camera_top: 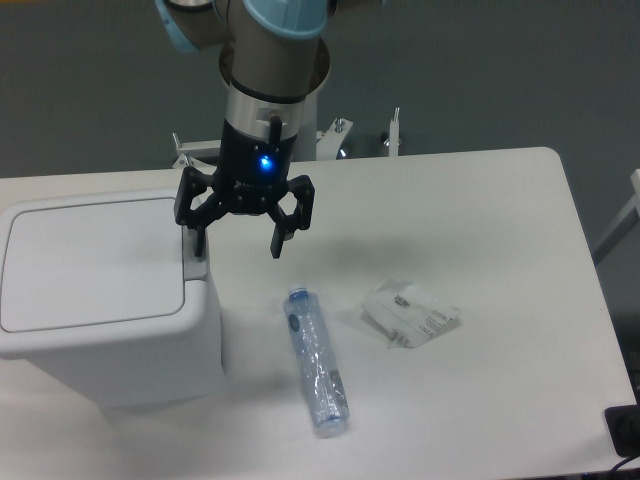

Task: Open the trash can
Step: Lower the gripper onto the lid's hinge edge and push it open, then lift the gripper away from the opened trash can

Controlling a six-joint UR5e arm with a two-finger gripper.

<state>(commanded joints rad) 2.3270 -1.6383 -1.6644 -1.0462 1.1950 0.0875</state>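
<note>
White trash can (100, 300) with white lid and grey push tab, black gripper (240, 240) with a blue LED lit on its body, clear bottle (317, 362) with blue label and cap, crumpled clear wrapper (410, 313) with white printed label, white desk (480, 220), dark grey floor.

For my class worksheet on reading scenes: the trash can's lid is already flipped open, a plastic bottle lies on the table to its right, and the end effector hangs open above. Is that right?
Not quite. In the camera view the trash can has its lid shut flat, not flipped open. The rest holds: the plastic bottle lies on the table to its right, and the end effector hangs open above.
</note>
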